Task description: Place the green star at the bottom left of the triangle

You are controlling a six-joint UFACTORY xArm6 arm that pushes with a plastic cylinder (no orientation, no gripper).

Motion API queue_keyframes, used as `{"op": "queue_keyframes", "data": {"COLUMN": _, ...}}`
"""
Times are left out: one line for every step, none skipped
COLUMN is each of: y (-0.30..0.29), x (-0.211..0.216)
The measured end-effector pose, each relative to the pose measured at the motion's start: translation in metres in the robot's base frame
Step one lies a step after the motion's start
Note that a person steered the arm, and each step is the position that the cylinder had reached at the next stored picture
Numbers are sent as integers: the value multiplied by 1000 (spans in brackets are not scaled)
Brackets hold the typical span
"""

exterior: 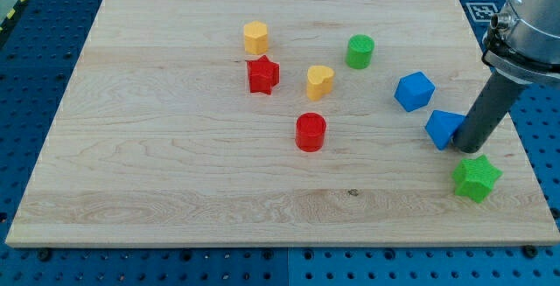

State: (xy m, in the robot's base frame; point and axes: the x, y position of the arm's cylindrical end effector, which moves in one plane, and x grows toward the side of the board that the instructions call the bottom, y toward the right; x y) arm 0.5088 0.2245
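Note:
The green star [476,178] lies near the board's lower right corner. The blue triangle [444,129] lies just above and left of it. My tip [470,149] stands between them, touching the triangle's right side and just above the star. A blue cube [414,91] sits above and left of the triangle.
A green cylinder [360,52] is at upper centre-right. A yellow heart [319,82], a red cylinder [311,132], a red star [262,75] and a yellow hexagonal block sit around the board's middle. The wooden board's [175,172] right edge runs close to the green star.

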Motion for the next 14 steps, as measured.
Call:
{"op": "queue_keyframes", "data": {"y": 56, "x": 21}}
{"op": "queue_keyframes", "data": {"y": 96, "x": 50}}
{"op": "queue_keyframes", "data": {"y": 84, "x": 60}}
{"op": "queue_keyframes", "data": {"y": 51, "x": 60}}
{"op": "queue_keyframes", "data": {"y": 20, "x": 60}}
{"op": "queue_keyframes", "data": {"y": -2, "x": 60}}
{"op": "queue_keyframes", "data": {"y": -13, "x": 60}}
{"op": "queue_keyframes", "data": {"y": -16, "x": 60}}
{"op": "queue_keyframes", "data": {"y": -24, "x": 57}}
{"op": "queue_keyframes", "data": {"y": -36, "x": 52}}
{"op": "queue_keyframes", "data": {"y": -47, "x": 51}}
{"op": "queue_keyframes", "data": {"y": -50, "x": 51}}
{"op": "queue_keyframes", "data": {"y": -49, "x": 68}}
{"op": "queue_keyframes", "data": {"y": -74, "x": 72}}
